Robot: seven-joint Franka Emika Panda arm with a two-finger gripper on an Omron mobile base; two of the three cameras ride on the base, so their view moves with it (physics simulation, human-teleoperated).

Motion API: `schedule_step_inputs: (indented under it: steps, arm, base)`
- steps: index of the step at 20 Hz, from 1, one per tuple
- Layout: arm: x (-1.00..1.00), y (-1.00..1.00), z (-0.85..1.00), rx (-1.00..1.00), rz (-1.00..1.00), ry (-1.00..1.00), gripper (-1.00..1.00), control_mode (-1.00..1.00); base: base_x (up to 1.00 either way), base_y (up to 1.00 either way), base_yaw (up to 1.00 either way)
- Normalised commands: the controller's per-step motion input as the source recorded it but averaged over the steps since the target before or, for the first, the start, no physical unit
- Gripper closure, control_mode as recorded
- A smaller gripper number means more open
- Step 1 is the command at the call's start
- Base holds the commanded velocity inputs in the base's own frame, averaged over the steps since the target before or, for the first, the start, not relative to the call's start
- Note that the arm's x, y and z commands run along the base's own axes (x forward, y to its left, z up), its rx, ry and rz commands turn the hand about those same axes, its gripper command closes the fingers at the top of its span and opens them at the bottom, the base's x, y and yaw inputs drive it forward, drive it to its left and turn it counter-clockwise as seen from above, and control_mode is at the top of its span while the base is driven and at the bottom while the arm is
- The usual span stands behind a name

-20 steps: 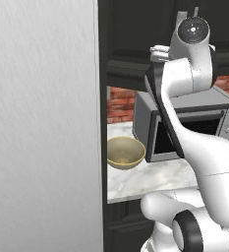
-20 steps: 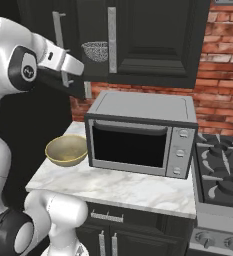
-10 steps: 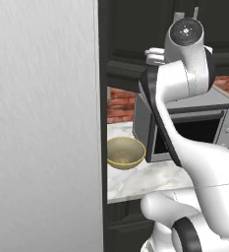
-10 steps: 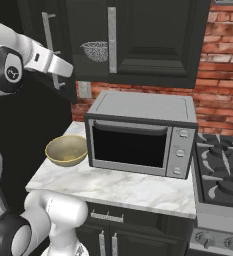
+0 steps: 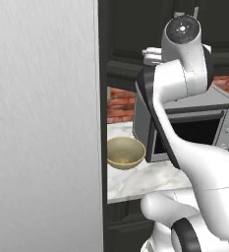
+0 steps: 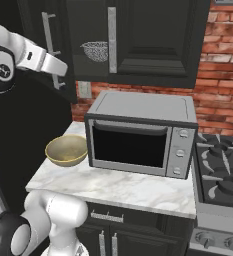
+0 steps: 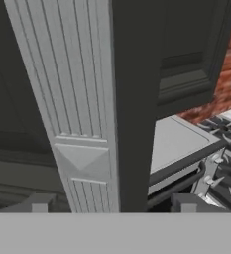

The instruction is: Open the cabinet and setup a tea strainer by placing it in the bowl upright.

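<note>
Cabinet: the black wall cabinet [image 6: 153,40] hangs above the microwave; its left door [image 6: 48,45] is swung out toward the robot, and the right door with its long silver handle [image 6: 111,40] looks closed

Door handle: in the hand view the fluted handle of the open door [image 7: 87,109] stands upright just in front of the camera, between the two fingertips

Gripper: the gripper [image 7: 109,204] is set wide, one tip on each side of the door handle; whether either tip touches the door cannot be told; in the right base view the white forearm [image 6: 40,57] reaches up to the open door by its handle

Tea strainer: the grey mesh tea strainer [image 6: 96,50] sits on the cabinet shelf in the opening between the two doors, rim up, well above the bowl and apart from the gripper

Bowl: the olive-yellow bowl [image 6: 67,150] stands on the marble counter [image 6: 113,187] just left of the microwave, with nothing in it; it also shows in the left base view [image 5: 126,152]

Microwave: the grey microwave [image 6: 140,135] is on the counter with its door shut; a stove [image 6: 223,175] is to its right

Wall: red brick [image 6: 223,65] behind the microwave and stove
</note>
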Motion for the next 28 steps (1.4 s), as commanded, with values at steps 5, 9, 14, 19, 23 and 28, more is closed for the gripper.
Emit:
schedule_step_inputs:
  steps: [5,9,14,19,23,28]
  arm:
    - [-0.72,-0.08,0.16,0.06,0.06,0.00,-1.00,-1.00]
    - [-0.87,-0.09,0.15,0.17,0.11,0.00,-1.00,-1.00]
    - [-0.49,-0.72,0.00,0.57,0.17,0.00,-1.00,-1.00]
    - [-0.01,-0.82,0.00,0.85,0.16,0.04,-1.00,-1.00]
    - [0.19,-0.40,-0.11,0.69,0.18,0.15,-1.00,-1.00]
    - [0.58,0.06,-0.33,0.29,0.10,0.13,-1.00,-1.00]
  base:
    - [0.00,0.00,0.00]
    - [0.00,0.00,0.00]
    - [0.00,0.00,0.00]
    - [0.00,0.00,0.00]
    - [0.00,0.00,0.00]
    - [0.00,0.00,0.00]
